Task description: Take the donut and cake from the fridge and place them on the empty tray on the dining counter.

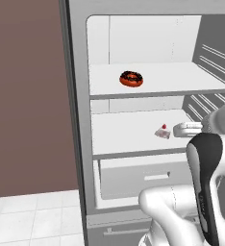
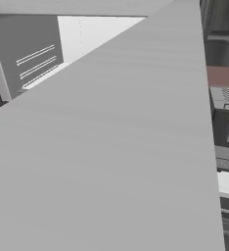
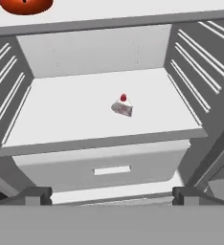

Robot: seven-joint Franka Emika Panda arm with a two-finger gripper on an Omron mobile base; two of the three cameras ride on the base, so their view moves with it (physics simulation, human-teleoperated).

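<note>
The fridge [image 1: 79, 105] stands open in front of me. The donut [image 1: 131, 79], dark-iced with orange sides, lies on its upper shelf, and its edge pokes in at the top left of the hand view [image 3: 25, 5]. The cake [image 1: 163, 131] [image 3: 122, 106], a tiny white wedge with a red top, rests on the middle shelf. My gripper [image 1: 181, 129] [image 3: 111, 196] hovers just right of the cake at the shelf's front, open, nothing between its fingers. The tray and the dining counter are out of view.
Below the cake's shelf is a white drawer [image 1: 148, 175] [image 3: 109, 167]. Ribbed side walls [image 3: 190, 57] bound the shelf. The open fridge door [image 2: 116, 157] blocks most of the right base view. A brown wall [image 1: 28, 96] stands left of the fridge.
</note>
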